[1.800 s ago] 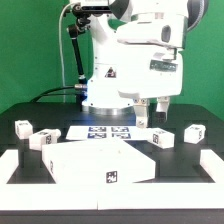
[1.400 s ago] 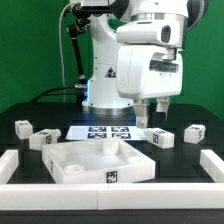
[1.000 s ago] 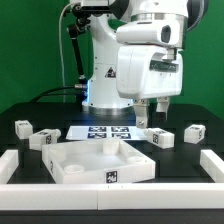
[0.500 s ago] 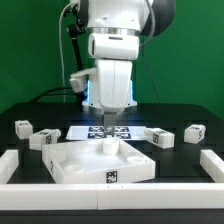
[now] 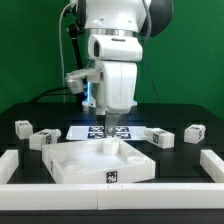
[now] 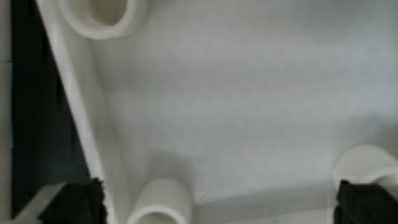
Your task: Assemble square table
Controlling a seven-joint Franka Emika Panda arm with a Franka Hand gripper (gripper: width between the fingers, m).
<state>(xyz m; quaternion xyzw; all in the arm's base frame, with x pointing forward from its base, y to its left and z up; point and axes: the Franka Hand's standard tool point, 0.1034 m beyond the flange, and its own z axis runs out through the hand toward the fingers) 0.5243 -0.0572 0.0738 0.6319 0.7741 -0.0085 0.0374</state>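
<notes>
Gripper (image 5: 113,129) lower, over square top (image 5: 95,162)

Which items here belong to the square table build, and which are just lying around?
Job: table top; four legs, two on the exterior view's left, two on its right.
Lying about: marker board; white rail.

The dark table (image 5: 190,110) bears the top (image 5: 85,172), rim up, four loose legs (image 5: 42,139), the marker board (image 5: 80,130) and a rail (image 5: 110,196).

Tabletop (image 5: 85,160) interior open; legs (image 5: 40,139) flank both sides; rail (image 5: 110,200) fronts.
</notes>
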